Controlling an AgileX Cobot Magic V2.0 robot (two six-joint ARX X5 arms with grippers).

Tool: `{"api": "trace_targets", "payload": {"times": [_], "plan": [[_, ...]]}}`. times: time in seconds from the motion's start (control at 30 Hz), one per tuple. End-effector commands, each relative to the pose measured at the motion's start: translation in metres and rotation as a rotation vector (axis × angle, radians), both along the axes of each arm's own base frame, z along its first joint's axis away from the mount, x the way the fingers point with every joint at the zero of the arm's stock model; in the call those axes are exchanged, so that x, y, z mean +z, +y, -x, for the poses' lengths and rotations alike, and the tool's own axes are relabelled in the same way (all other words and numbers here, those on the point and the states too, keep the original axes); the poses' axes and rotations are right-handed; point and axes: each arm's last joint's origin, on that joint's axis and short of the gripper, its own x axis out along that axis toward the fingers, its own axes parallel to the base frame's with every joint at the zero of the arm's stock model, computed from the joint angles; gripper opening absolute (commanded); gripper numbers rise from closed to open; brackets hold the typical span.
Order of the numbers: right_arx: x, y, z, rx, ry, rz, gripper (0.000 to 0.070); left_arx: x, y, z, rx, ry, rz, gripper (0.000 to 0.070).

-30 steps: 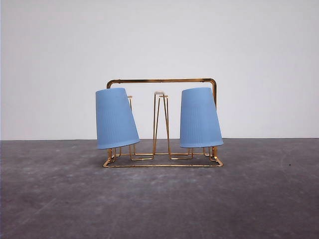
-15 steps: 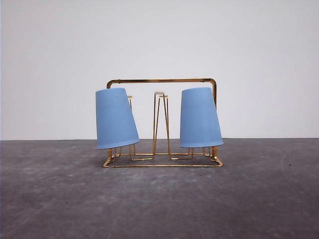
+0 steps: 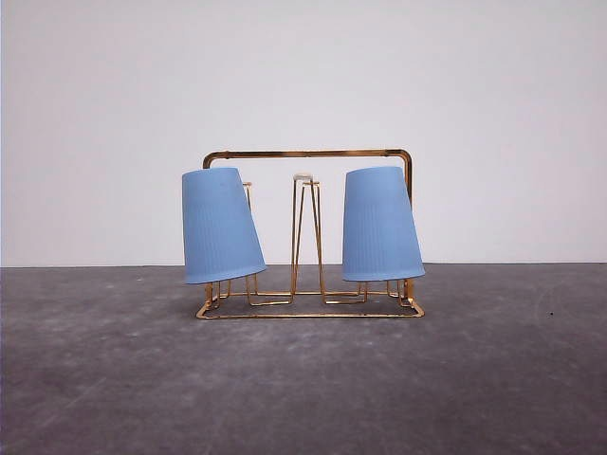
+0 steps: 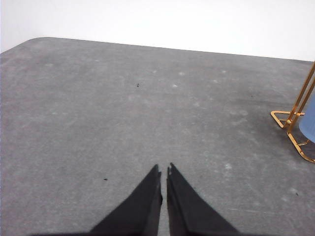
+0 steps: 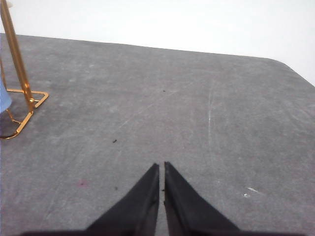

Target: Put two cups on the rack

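Note:
The gold wire rack (image 3: 308, 154) stands in the middle of the grey table in the front view. Two light blue ribbed cups hang upside down on its pegs: one cup (image 3: 220, 226) on the left peg, tilted, and one cup (image 3: 380, 224) on the right peg. A bare white-tipped peg (image 3: 303, 178) rises between them. My left gripper (image 4: 163, 169) is shut and empty over bare table, with the rack's corner (image 4: 294, 118) and a sliver of cup (image 4: 309, 123) off to one side. My right gripper (image 5: 161, 166) is shut and empty too, the rack's other corner (image 5: 22, 93) beside it.
The grey table (image 3: 303, 379) stretches wide around the rack, with a white wall (image 3: 303, 76) behind it. A rounded table corner (image 4: 29, 44) shows in the left wrist view and another table corner (image 5: 290, 69) in the right wrist view.

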Motion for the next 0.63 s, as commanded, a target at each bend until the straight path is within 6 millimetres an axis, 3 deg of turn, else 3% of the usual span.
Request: {"api": "trace_targets", "payload": {"times": [0.0, 0.6], "plan": [[-0.0001, 0.0000, -0.0004, -0.001, -0.010, 0.004, 0.0016, -0.0053, 0.0003, -0.0006, 0.004, 0.019, -0.009, 0.0000], [-0.0001, 0.0000, -0.0004, -0.001, -0.010, 0.004, 0.0016, -0.0053, 0.0003, -0.0006, 0.004, 0.019, -0.009, 0.0000]]}}
